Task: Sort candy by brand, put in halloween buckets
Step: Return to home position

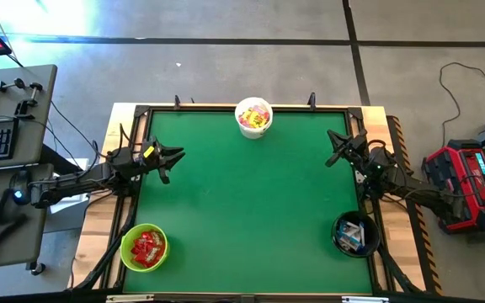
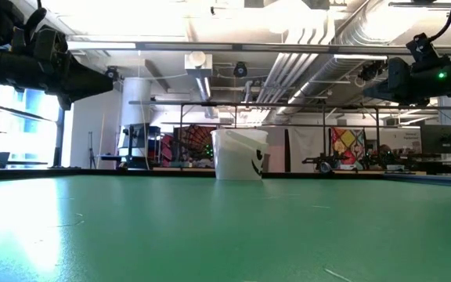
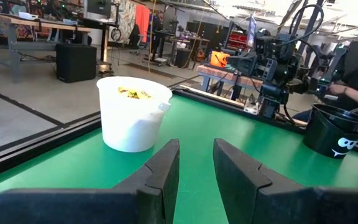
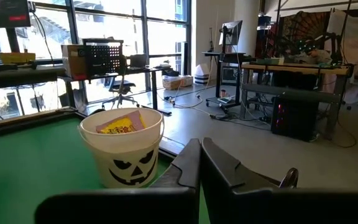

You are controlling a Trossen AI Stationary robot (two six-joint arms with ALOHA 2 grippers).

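Three smooth, round plastic pails stand on the flat green mat (image 1: 251, 210). The white bucket (image 4: 129, 158) is at the middle of the far edge and holds yellow packets (image 1: 255, 118); its jack-o'-lantern face shows only in the low and right wrist views. The lime green bucket (image 1: 124, 247), near left, holds red packets (image 1: 147, 247). The black bucket (image 3: 331, 134), near right, holds white-and-blue bars (image 1: 354, 236). The left gripper (image 3: 196, 152) hovers level by the left edge, its fingers narrowly parted and empty. The right gripper (image 4: 200, 148) hovers by the right edge, its fingers pressed together.

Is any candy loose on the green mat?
No, high view shows candy only inside the white bucket, green bucket and black bucket.
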